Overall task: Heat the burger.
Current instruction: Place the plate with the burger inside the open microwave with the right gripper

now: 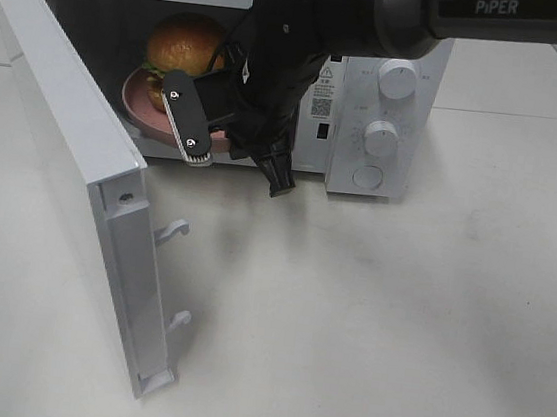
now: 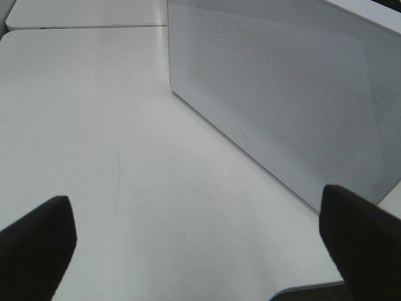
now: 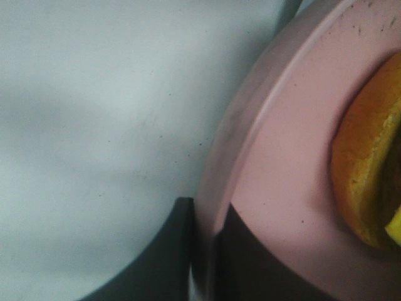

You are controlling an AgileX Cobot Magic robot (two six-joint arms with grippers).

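Observation:
The burger [image 1: 184, 45], with a domed brown bun, sits on a round pink plate [image 1: 135, 102] inside the open microwave [image 1: 393, 40]. My right gripper [image 1: 227, 147] reaches into the oven's opening and is shut on the plate's near rim. In the right wrist view its dark fingers [image 3: 169, 263] clamp the plate's rim [image 3: 250, 144] from both sides, the gripper [image 3: 203, 251] holding it, with the burger's bun edge [image 3: 366, 169] beside it. My left gripper [image 2: 200, 251] is open and empty over the bare table; it is out of the exterior high view.
The microwave door [image 1: 68, 114] is swung wide open toward the front left, with two latch hooks [image 1: 173, 229] on its edge. Two knobs and a button [image 1: 380, 138] are on the oven's right panel. A perforated white microwave wall [image 2: 282, 94] stands near my left gripper.

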